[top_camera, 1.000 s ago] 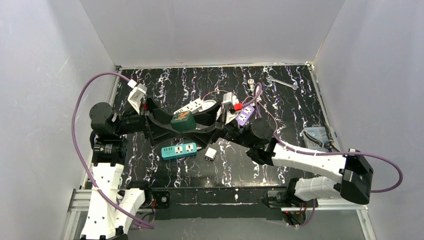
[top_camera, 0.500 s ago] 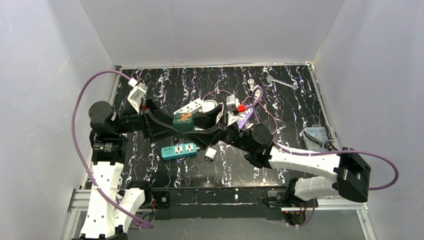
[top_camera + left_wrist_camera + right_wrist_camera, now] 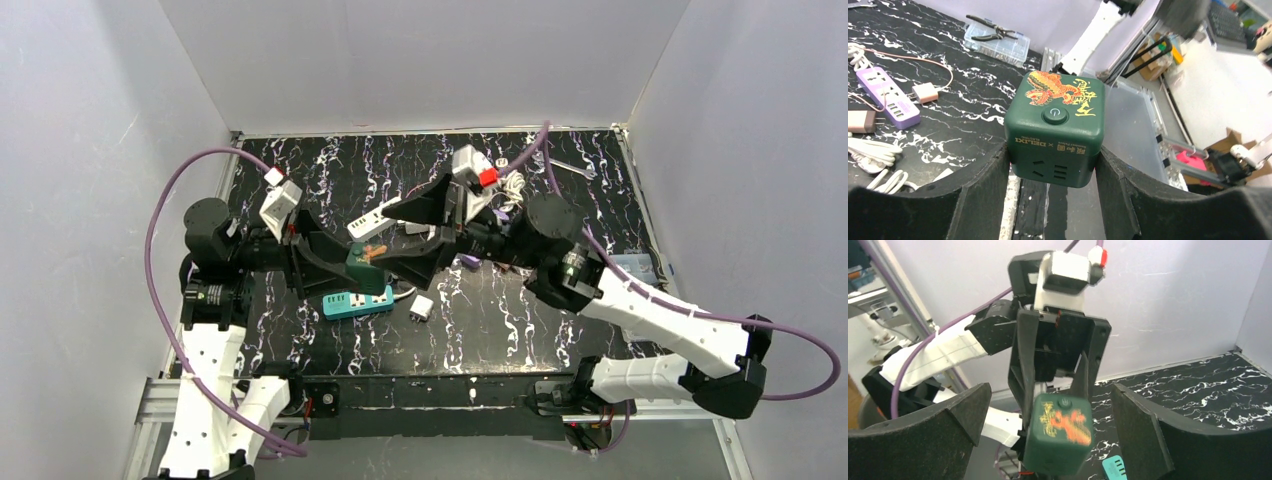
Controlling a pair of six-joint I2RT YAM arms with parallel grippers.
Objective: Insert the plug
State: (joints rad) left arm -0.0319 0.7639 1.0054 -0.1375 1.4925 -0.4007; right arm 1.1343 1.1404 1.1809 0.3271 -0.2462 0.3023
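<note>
The black marbled worktop [image 3: 600, 200] carries loose power strips. Above its middle, the left tool [image 3: 1054, 160] is clamped on a dark green socket cube [image 3: 1055, 127], pinching its two sides. The right tool [image 3: 1050, 405] faces the cube with jaws spread wide, holding nothing. A teal power strip [image 3: 357, 300] lies toward the near edge, and a small white plug [image 3: 421, 308] lies just beside it, ungripped.

- From above, the green socket cube [image 3: 362, 264] is half covered, and its sockets are too small to read.
- Left wrist: the jaws hide 2 of the cube's sides.
- Right wrist: its print is blurred, and the teal strip [image 3: 1118, 469] below it is cut by the edge.
- Right of the cube, the purple strip [image 3: 469, 262] shows only a sliver.
</note>
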